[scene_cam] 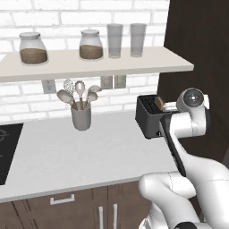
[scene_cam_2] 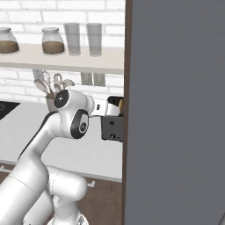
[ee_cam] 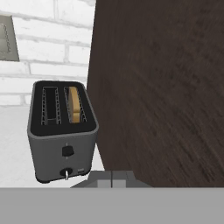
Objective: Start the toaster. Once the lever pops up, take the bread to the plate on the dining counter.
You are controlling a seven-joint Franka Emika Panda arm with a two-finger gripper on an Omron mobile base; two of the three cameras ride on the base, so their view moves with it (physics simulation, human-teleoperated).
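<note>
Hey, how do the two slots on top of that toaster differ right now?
In the hand view, the toaster has a left slot that is dark and empty, while the right slot holds the bread, standing on edge. The right slot lies nearer the dark wood panel, the left slot farther away. Both are long, narrow and parallel.

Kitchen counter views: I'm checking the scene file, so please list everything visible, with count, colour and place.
toaster: one, dark grey, on the counter beside the dark wood panel
bread: one, tan, standing in the toaster's right slot
lever: one, black, on the toaster's end face
counter: one, white
utensil crock: one, grey, near the wall
jars: two, glass with brown contents, on the shelf
glasses: two, clear, on the shelf
cooktop: one, black, counter's left
gripper: one, grey, shut, in front of the toaster
</note>
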